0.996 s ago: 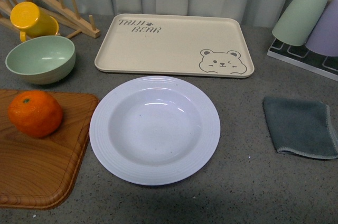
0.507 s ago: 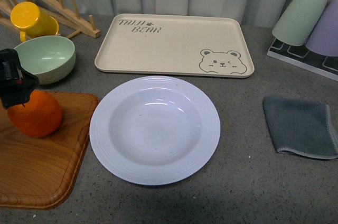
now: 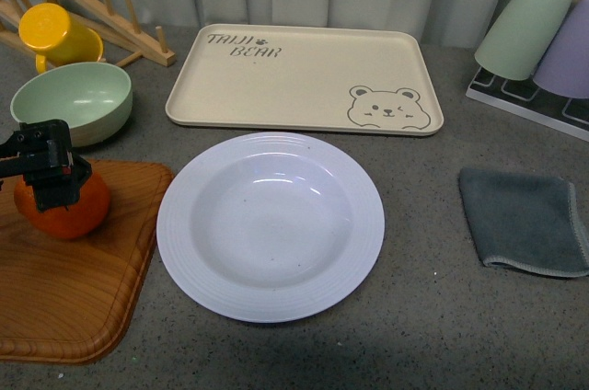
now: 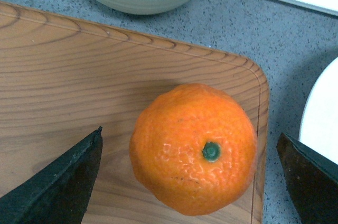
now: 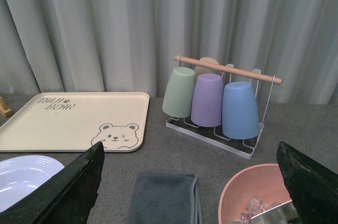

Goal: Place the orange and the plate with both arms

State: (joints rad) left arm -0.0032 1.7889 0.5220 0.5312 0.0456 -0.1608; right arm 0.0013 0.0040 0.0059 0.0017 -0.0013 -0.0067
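The orange (image 3: 63, 211) rests on a wooden cutting board (image 3: 64, 289) at the left; its green stem dot faces up in the left wrist view (image 4: 194, 147). My left gripper (image 3: 51, 174) hangs open right over it, one black finger (image 4: 58, 182) on each side, neither touching the fruit. The white deep plate (image 3: 270, 225) lies on the grey counter in the middle, with nothing in it; a sliver of its rim (image 5: 24, 182) shows in the right wrist view. My right gripper (image 5: 190, 182) is open in the air above the counter's right side, holding nothing, and is out of the front view.
A pale green bowl (image 3: 70, 100), yellow cup (image 3: 57, 33) and wooden rack stand behind the board. The beige bear tray (image 3: 302, 77) lies behind the plate. A grey cloth (image 3: 525, 220), a cup rack (image 5: 216, 102) and a pink bowl (image 5: 248, 197) are at the right.
My left gripper came into the front view from the left and has moved rightward and lower over the orange. The orange and plate have stayed put.
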